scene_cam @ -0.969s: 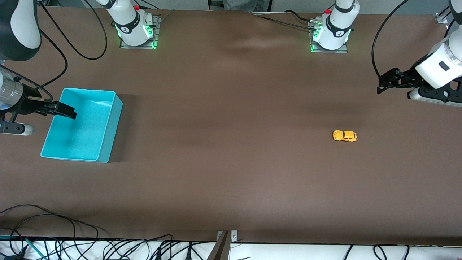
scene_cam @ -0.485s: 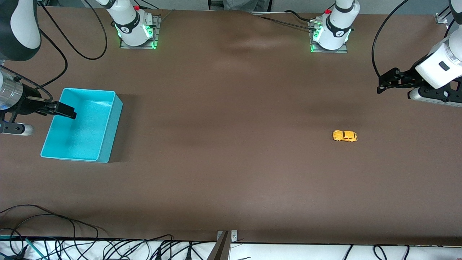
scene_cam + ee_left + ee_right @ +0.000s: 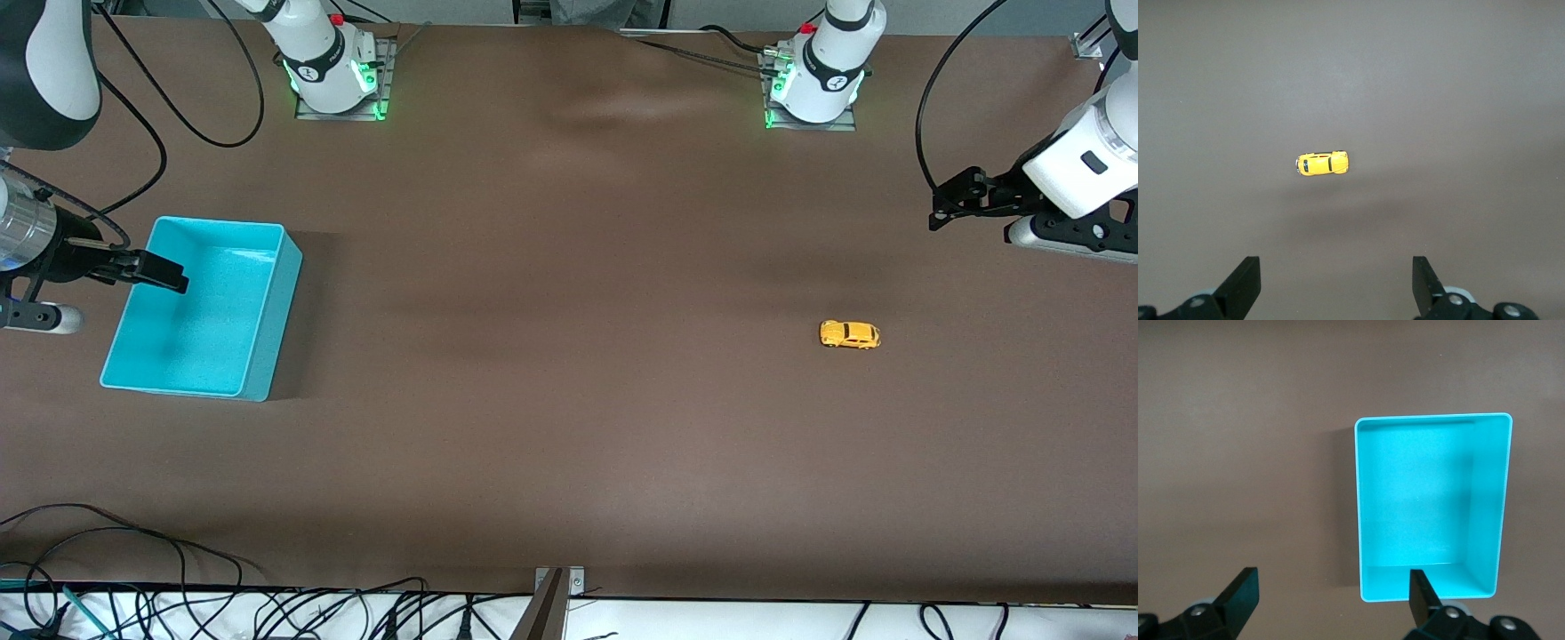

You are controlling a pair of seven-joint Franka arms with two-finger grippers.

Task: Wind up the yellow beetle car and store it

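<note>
Turquoise bin [image 3: 197, 307] toward right arm's end of brown table [image 3: 569, 427]; right gripper [image 3: 1331, 600] up over its rim, fingers spread, holding nothing. Yellow beetle car [image 3: 849, 334] on its wheels toward left arm's end. Left gripper [image 3: 1337, 283] up over the table near the car, released.

White arms [image 3: 840, 62] w/ black joint bands, green lights at bases on metal plates; red buttons, black cables, black fingers [image 3: 1245, 283].
</note>
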